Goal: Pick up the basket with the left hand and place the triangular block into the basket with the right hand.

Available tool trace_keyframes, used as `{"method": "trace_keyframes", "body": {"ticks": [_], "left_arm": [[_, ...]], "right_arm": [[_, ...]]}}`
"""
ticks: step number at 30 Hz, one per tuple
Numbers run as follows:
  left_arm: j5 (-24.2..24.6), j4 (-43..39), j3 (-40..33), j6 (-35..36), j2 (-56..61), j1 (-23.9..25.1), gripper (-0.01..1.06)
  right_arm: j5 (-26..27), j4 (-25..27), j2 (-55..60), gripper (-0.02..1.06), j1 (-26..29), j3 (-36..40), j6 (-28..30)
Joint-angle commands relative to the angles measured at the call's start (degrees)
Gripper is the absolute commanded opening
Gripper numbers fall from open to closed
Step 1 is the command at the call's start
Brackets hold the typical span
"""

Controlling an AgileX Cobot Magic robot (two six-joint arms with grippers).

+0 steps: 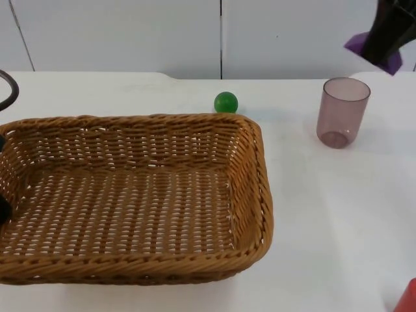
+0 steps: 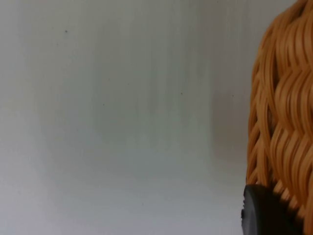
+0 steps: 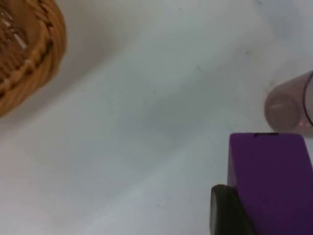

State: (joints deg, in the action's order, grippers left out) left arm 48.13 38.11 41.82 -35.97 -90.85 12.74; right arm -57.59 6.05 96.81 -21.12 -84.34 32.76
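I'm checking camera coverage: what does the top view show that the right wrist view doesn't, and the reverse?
Top view alone: the small green ball behind the woven wicker basket, and a red object at the table's near edge. Right wrist view alone: a close look at the right tool shut on the purple triangular block. Both: the basket's rim, the translucent purple plastic cup, the block and the white table.

The right end effector (image 1: 389, 45) hangs high over the far right of the table (image 1: 325, 214), its black fingers closed on a purple block (image 3: 271, 181); one fingertip (image 3: 227, 210) presses the block's side. The left end effector (image 1: 2, 205) sits at the near left, one fingertip (image 2: 266, 213) touching the basket's (image 2: 286, 127) woven rim.
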Motion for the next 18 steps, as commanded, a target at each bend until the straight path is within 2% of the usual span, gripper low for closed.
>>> {"method": "trace_keyframes", "body": {"ticks": [1, 2, 5, 6, 8, 11, 15, 18], "left_arm": [[0.6, 1.7, 0.1, 0.0, 0.5, -0.3, 0.00], [0.6, 1.7, 0.1, 0.0, 0.5, -0.3, 0.00], [0.6, 1.7, 0.1, 0.0, 0.5, -0.3, 0.00], [0.6, 1.7, 0.1, 0.0, 0.5, -0.3, 0.00], [0.6, 1.7, 0.1, 0.0, 0.5, -0.3, 0.00], [0.6, 1.7, 0.1, 0.0, 0.5, -0.3, 0.00], [0.6, 1.7, 0.1, -0.2, 0.5, -0.3, 0.00], [0.6, 1.6, 0.1, -0.1, 0.5, -0.3, 0.00]], "right_arm": [[-0.9, 0.6, -0.8, 0.00, -4.7, -0.1, -1.3], [-0.9, 0.6, -0.8, 0.00, -4.7, -0.1, -1.3], [2.6, 0.6, -0.8, 0.00, -12.9, -0.1, -4.3], [2.6, 0.6, -0.8, 0.00, -12.9, -0.1, -4.3], [6.1, 0.7, -0.8, 0.00, -17.4, -0.1, -7.7], [10.6, 0.6, 0.4, 0.00, -23.2, -0.1, -7.8], [13.8, 1.3, 3.1, 0.00, -26.3, -0.1, -7.8], [14.1, 2.3, 5.5, 0.00, -26.8, -0.1, -7.8]]}}
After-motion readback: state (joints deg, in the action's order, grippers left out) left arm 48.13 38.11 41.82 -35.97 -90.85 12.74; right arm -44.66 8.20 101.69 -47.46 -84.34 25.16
